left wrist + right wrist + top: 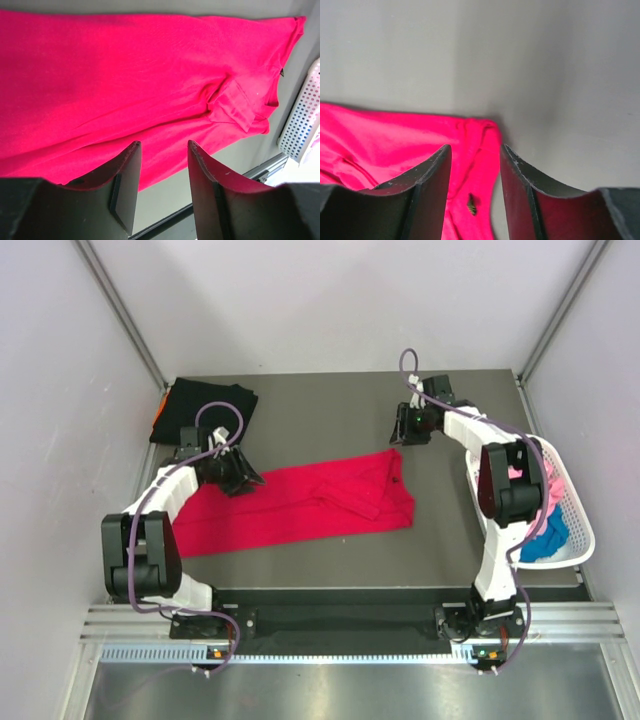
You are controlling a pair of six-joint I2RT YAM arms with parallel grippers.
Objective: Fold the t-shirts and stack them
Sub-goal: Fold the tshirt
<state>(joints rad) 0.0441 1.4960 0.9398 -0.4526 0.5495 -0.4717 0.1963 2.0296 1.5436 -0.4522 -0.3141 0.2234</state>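
Observation:
A bright red t-shirt (300, 505) lies folded into a long band across the middle of the table, its sleeve tucked on top near the right end. My left gripper (235, 475) hovers at the band's far left edge, open, and in the left wrist view nothing sits between the fingers of the left gripper (164, 145), with the red t-shirt (150, 75) spread beyond them. My right gripper (400, 430) is open just above the shirt's far right corner. The right wrist view shows the right gripper (475, 148) with that corner of the red t-shirt (395, 145) lying loose below its fingers.
A folded black t-shirt (205, 410) rests at the back left with an orange one (158, 425) peeking out beneath it. The white lattice basket (578, 502) at the right edge holds a pink shirt (545, 485) and a blue shirt (545, 535). The basket (302, 120) also shows in the left wrist view.

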